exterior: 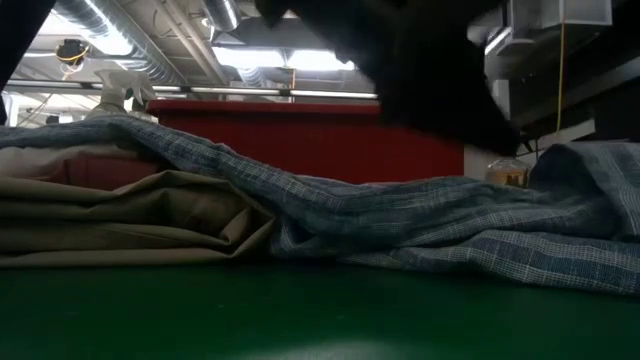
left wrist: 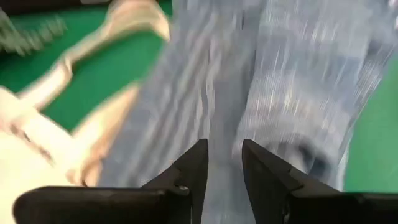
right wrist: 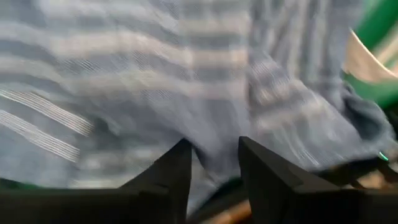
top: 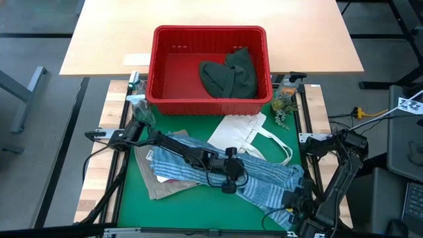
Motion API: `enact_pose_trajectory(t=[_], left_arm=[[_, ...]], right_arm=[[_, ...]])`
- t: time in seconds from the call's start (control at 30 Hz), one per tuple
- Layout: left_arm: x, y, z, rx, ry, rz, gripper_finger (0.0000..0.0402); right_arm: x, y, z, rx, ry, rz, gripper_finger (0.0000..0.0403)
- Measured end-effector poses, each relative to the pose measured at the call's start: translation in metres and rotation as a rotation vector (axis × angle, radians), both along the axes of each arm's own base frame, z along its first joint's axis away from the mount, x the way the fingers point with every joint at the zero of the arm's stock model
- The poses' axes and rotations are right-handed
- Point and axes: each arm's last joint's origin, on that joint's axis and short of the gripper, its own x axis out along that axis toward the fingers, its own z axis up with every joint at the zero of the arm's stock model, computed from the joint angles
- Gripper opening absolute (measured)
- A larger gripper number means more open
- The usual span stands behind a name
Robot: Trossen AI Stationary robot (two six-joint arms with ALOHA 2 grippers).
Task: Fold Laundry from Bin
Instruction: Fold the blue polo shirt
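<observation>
Hands apart, both: our left hand (top: 229, 173) and right hand (top: 295, 200) release the blue-white striped cotton shirt (top: 264, 180); we lift clear gently.

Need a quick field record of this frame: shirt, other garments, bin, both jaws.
striped shirt: spread on the green mat, overlapping the tan garment
dark green garment: inside the red bin
white tote bag: between bin and shirt
left gripper: over shirt, jaws slightly apart
right gripper: at the shirt's right end, jaws slightly apart
</observation>
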Motion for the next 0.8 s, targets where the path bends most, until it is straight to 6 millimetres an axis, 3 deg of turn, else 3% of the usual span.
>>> enact_pose_trajectory(t=[0.1,0.33,0.6,0.8], left_arm=[[0.002,-0.001,0.015,-0.011,-0.043,0.0,0.009],[0.006,-0.009,0.028,-0.051,-0.082,-0.049,0.0074],[0.003,-0.023,0.017,-0.048,-0.051,-0.073,0.0055],[0.009,-0.027,0.009,-0.06,-0.093,-0.077,0.0046]], right_arm=[[-0.004,-0.003,0.001,-0.009,0.09,-0.02,0.0146],[-0.007,0.0,0.001,0.066,0.198,-0.051,0.0149],[-0.002,0.008,0.001,0.15,0.143,-0.035,0.0149],[0.003,0.014,0.014,0.153,0.047,0.031,0.0149]])
